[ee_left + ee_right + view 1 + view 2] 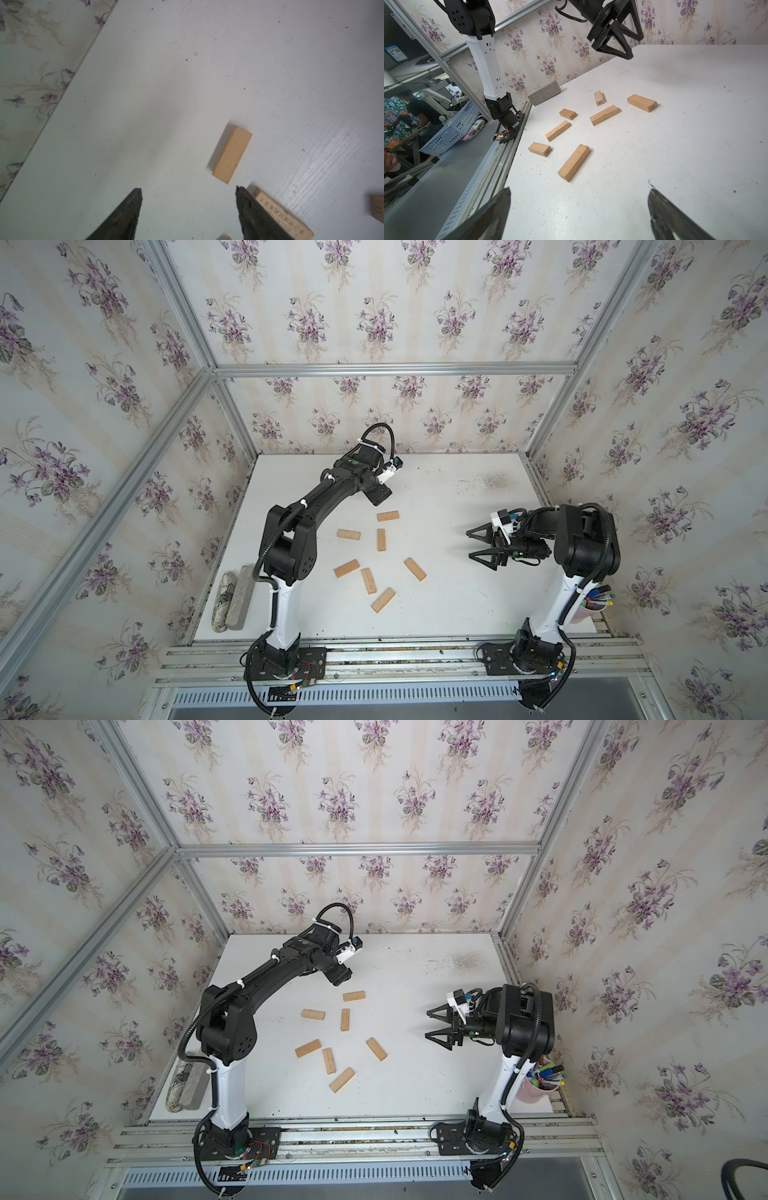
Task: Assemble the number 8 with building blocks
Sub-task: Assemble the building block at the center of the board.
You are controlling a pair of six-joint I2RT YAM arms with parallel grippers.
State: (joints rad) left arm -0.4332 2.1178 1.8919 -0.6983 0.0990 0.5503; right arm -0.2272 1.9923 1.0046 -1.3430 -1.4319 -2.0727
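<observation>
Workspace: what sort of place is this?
Probably a lab robot cell: white table fenced by aluminium framing and floral wallpaper panels, left arm and right arm on a front rail, a person outside.

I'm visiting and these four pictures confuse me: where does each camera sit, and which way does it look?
Both top views: high above the robot's bases, looking down on the table, the building blocks, the left arm and the right arm.
Left wrist: on the left arm, looking down past the open left end effector at nearby blocks.
Right wrist: on the right arm, looking across the table past the right end effector at all seven blocks and the left arm.
Shared: top and right wrist views show all seven blocks.
</observation>
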